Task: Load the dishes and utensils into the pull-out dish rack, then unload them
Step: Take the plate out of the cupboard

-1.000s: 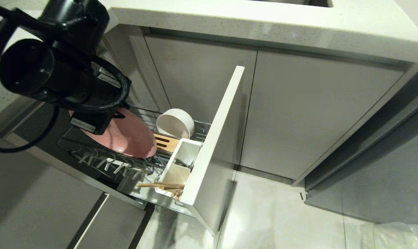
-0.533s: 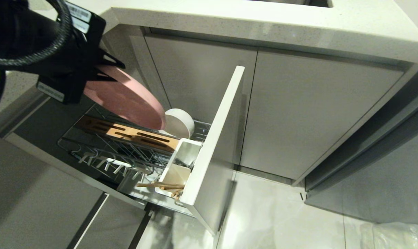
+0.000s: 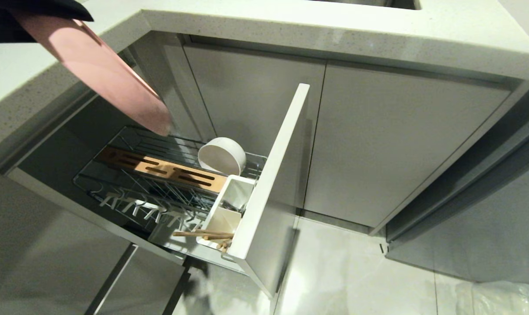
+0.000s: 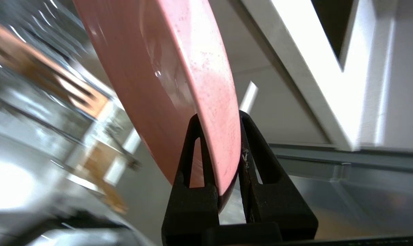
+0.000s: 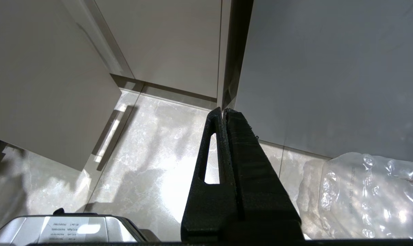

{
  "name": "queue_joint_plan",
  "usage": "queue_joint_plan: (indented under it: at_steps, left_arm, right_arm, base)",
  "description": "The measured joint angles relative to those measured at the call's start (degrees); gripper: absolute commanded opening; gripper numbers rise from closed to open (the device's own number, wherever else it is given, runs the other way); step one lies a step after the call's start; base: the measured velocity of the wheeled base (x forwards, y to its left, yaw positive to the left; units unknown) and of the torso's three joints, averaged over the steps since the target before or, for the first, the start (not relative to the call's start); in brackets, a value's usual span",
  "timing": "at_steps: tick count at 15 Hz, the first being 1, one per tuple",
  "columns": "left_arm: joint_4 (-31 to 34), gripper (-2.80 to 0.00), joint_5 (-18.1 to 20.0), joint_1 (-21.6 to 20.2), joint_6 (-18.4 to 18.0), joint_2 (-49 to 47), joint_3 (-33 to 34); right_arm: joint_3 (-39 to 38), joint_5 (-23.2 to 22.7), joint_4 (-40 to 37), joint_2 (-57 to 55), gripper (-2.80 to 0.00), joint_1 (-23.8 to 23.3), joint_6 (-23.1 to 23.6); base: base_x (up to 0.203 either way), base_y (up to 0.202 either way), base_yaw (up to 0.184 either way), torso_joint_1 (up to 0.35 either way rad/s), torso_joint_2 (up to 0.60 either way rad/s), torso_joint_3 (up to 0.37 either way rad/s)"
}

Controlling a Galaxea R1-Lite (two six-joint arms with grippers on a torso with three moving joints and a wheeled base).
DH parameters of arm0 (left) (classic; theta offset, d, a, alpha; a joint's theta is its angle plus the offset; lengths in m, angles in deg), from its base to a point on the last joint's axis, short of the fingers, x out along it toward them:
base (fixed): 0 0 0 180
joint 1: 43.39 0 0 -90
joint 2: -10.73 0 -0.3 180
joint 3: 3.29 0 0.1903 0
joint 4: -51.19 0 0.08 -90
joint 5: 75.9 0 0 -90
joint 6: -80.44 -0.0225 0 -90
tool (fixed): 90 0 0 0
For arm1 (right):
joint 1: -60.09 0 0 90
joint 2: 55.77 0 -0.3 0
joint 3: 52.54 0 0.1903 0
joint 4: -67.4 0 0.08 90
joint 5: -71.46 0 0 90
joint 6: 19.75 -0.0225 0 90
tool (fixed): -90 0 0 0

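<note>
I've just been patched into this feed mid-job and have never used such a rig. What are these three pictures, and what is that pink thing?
You are looking through a two-armed robot's cameras. The head view looks down from its head at a kitchen cabinet with the pull-out dish rack drawn open. The other two views sit on the wrists, behind the black fingers.

The pink thing is a pink plate, pinched at its rim by the left gripper and held above the rack, near the countertop.

In the rack, a cream-white bowl lies on its side beside the slotted wooden strip. The chopsticks rest in the white utensil caddy behind the front panel.

The right gripper is shut, empty and idle, pointing at the floor beside a bubble-wrap bag.
</note>
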Motion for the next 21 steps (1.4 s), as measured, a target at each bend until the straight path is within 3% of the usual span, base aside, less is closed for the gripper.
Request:
queue_joint_plan:
  at_steps: [5,8,13,15,18,21]
  left_arm:
    - [-0.1,-2.8,-14.1,-2.1,-18.8,2.6,0.0]
    - [-0.6,-2.8,-16.6,-6.2,-28.1,4.7,0.0]
    - [-1.1,-2.8,-16.4,-8.4,-30.4,7.6,0.0]
    - [-1.1,-2.8,-16.4,-11.3,-32.1,8.1,0.0]
    - [-1.0,-2.8,-16.3,-18.5,-37.2,8.2,0.0]
    - [-0.7,-2.8,-16.3,-26.1,-44.9,7.9,0.0]
  right_arm:
    - [0.0,0.0,0.0,0.0,-2.8,0.0,0.0]
    - [0.0,0.0,0.0,0.0,-2.8,0.0,0.0]
    - [0.0,0.0,0.0,0.0,-2.8,0.0,0.0]
    - [0.0,0.0,0.0,0.0,-2.8,0.0,0.0]
    - [0.0,0.0,0.0,0.0,-2.8,0.0,0.0]
    - [0.0,0.0,0.0,0.0,-2.8,0.0,0.0]
  base:
    - [0.0,0.0,0.0,0.0,0.0,0.0]
    - [0.0,0.0,0.0,0.0,0.0,0.0]
    - [0.0,0.0,0.0,0.0,0.0,0.0]
    - [0.0,0.0,0.0,0.0,0.0,0.0]
    - [0.0,0.0,0.0,0.0,0.0,0.0]
    - [0.0,0.0,0.0,0.0,0.0,0.0]
